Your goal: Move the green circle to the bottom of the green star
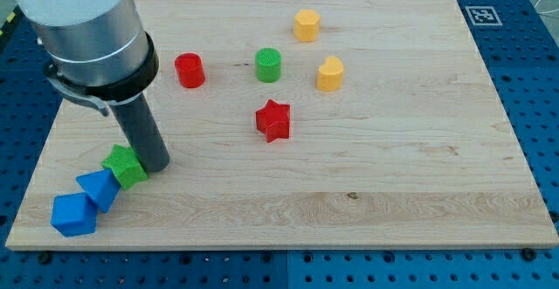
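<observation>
At the board's lower left, my tip (155,165) rests against the right flank of the green star (124,167); being a bare rod, it has no jaws to open and holds nothing. Two blue blocks, one (98,188) touching the star at its 8 o'clock and another (72,215) beyond it, crowd the corner. The green circle (269,65) stands well apart, at about 2 o'clock from my tip, upper centre of the board, with the red cylinder (189,70) at its 9 o'clock, the red star (273,120) at its 6 o'clock, and two yellow blocks (307,25) (330,73) at its 1 and 3 o'clock.

Judged step: approach, not yet contact. To do it well, I should leave the star without nudging it, circle to the circle's 1 o'clock side, then push toward 7 o'clock along a line between the red cylinder and red star. The goal spot at the star's 6 o'clock is tight against the wooden board's (393,193) edge and the blue blocks, so the final push should be short and slow.
</observation>
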